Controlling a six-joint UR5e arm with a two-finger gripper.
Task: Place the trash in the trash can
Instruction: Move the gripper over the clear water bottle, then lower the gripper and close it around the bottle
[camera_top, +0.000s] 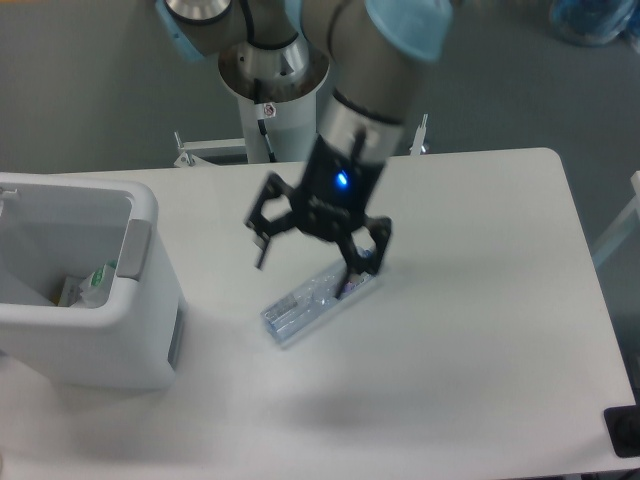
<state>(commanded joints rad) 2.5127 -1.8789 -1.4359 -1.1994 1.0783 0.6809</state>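
A clear plastic bottle (298, 310) lies on its side on the white table (480, 300), its labelled cap end partly hidden behind a finger. Right above it hangs my gripper (313, 262), open, one finger over the bottle, the other off to its upper left, and nothing held between them. The white trash can (140, 215) stands at the left edge. Inside it lies the clear plastic bag (88, 286) with green print, low against the right wall.
The arm's white pedestal (272, 90) rises behind the table's far edge. A black object (625, 432) sits at the table's lower right corner. A blue bag (592, 20) lies on the floor at top right.
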